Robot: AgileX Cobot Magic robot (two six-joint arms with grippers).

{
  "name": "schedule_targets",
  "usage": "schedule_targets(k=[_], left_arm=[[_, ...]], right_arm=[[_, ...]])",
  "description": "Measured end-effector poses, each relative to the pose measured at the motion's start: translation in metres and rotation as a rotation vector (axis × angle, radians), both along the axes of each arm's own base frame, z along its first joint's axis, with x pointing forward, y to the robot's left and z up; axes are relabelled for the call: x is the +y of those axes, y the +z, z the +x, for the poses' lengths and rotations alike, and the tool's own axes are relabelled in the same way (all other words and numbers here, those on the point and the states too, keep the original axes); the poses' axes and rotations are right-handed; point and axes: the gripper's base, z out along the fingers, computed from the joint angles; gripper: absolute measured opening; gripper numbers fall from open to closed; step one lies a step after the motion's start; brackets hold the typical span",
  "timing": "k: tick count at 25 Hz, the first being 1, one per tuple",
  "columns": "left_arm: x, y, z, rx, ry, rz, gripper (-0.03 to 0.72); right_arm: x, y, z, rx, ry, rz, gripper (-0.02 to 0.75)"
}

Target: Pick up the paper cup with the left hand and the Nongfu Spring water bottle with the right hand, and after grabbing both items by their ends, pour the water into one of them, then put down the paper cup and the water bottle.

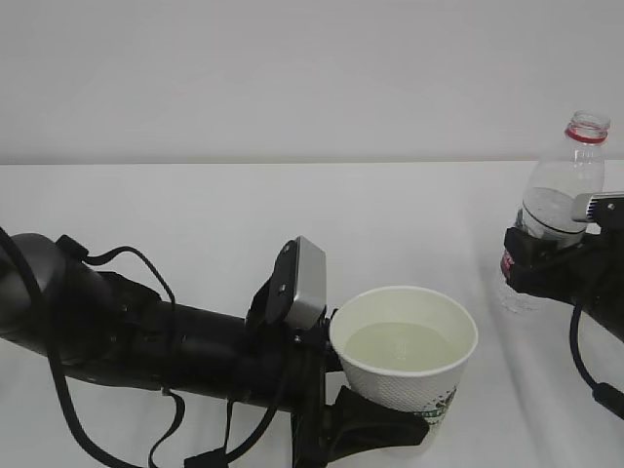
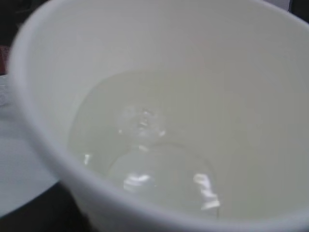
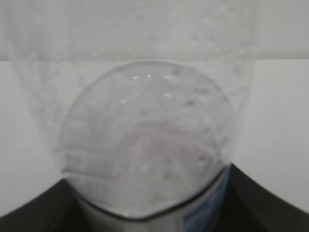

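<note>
At the front of the white surface [image 1: 244,214] I have the paper cup [image 1: 405,361] clasped low on its wall by the left end effector [image 1: 385,414], rim level, with water [image 1: 402,345] filling roughly its lower part. Far to the right, well apart from the cup, the right end effector [image 1: 546,255] grips the Nongfu Spring water bottle [image 1: 561,200] around its labelled middle; the bottle stands upright, capless, red neck ring on top. I judge the pour finished, so the step in hand is setting both down.

To do it well, I lower the cup straight down with the rim level, since any tilt sends the water over the near edge. I avoid squeezing harder: the paper wall is soft, and I release only once the base sits flat. From the exterior view I cannot tell whether the cup's base touches the surface yet; the jaws hide it. The bottle's foot looks at or near the surface, so I keep it vertical and release gently, because it still holds plenty of water and can spill.

The left arm lies low and almost horizontal, reaching rightward, cables looping beneath. The right arm enters from the right edge, wrist level with the bottle's waist.
</note>
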Motion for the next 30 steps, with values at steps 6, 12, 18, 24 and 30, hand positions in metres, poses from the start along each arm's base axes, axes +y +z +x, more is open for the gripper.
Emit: schedule_targets(k=[6, 12, 18, 24, 30], left_arm=[[0.0, 0.0, 0.0, 0.0, 0.0, 0.0, 0.508], [0.0001, -0.0002, -0.0004, -0.001, -0.005, 0.002, 0.508], [0.0001, -0.0002, -0.0004, -0.001, -0.005, 0.002, 0.508], [0.0001, -0.0002, -0.0005, -0.002, -0.007, 0.002, 0.508], [0.0001, -0.0002, -0.0005, -0.002, -0.007, 0.002, 0.508]], right_arm=[[-0.0001, 0.0001, 0.0001, -0.001, -0.002, 0.0, 0.459], [-0.0001, 0.0001, 0.0001, -0.001, -0.002, 0.0, 0.459], [-0.0001, 0.0002, 0.0001, -0.002, -0.001, 0.0, 0.459], [-0.0002, -0.0006, -0.0016, 0.002, -0.001, -0.002, 0.459], [-0.0003, -0.0011, -0.0026, 0.006, -0.001, -0.002, 0.459]])
